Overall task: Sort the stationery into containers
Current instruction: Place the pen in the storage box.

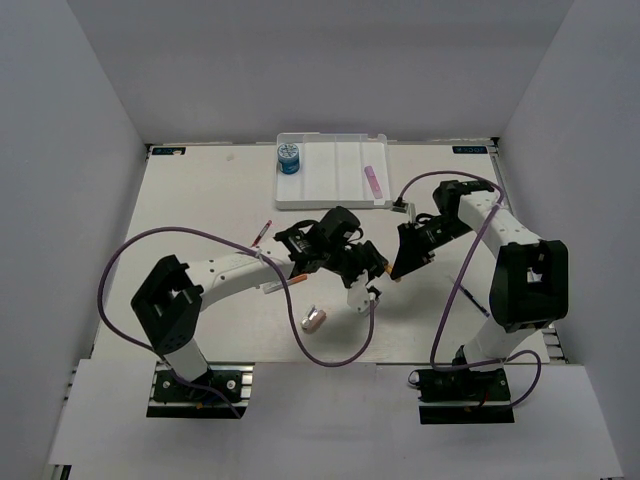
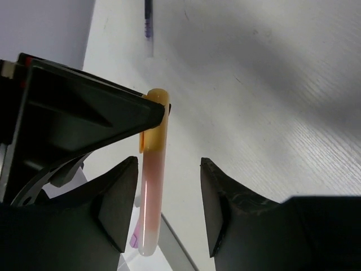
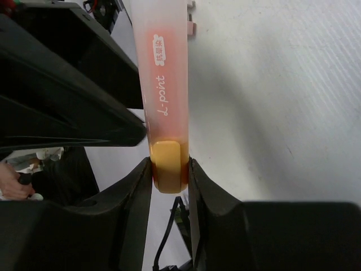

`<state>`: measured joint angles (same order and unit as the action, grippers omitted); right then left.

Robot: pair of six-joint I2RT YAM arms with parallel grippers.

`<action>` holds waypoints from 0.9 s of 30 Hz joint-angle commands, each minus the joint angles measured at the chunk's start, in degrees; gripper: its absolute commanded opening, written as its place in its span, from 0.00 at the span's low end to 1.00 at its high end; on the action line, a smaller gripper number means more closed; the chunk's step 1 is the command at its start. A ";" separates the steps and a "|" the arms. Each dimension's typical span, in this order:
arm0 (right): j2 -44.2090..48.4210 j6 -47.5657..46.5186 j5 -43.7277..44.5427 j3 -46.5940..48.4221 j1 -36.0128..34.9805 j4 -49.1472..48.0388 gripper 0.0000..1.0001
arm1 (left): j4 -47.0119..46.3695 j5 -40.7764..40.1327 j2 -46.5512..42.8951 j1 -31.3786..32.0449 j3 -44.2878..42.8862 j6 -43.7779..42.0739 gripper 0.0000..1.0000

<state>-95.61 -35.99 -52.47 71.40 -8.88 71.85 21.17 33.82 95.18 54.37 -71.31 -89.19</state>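
Note:
An orange marker [image 3: 162, 84] with a yellow-orange cap is held in the air between my two grippers, above the middle of the table. My right gripper [image 3: 169, 166] is shut on its cap end. My left gripper [image 2: 169, 169] is open, with the marker's pale body [image 2: 153, 192] between its jaws, close to the left finger. In the top view the two grippers [image 1: 372, 270] [image 1: 396, 266] meet tip to tip. The white divided tray [image 1: 320, 195] stands at the far edge and holds a blue roll [image 1: 289, 157] and a pink marker [image 1: 371, 180].
A pinkish eraser [image 1: 314, 320] lies near the front, beside the purple cable. A red pen [image 1: 262, 233] lies left of my left wrist, and another pen [image 1: 285, 282] lies under the left forearm. A dark pen [image 2: 148, 22] lies on the table to the right of the grippers.

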 commanded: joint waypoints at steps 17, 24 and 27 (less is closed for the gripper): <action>0.60 5.22 -4.57 0.94 -2.28 -0.58 0.00 | -2.27 -10.00 -1.57 3.02 1.96 4.01 0.29; 0.07 5.39 -3.97 3.92 -1.23 0.92 0.56 | -6.67 -11.85 -4.03 3.02 3.72 16.30 0.00; 0.69 12.06 4.45 10.41 2.01 -5.04 0.66 | -5.19 -13.17 -3.51 3.02 0.93 25.35 0.00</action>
<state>-95.90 -28.88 -52.40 75.35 -9.80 71.02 15.88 21.80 94.43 57.04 -68.16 -74.13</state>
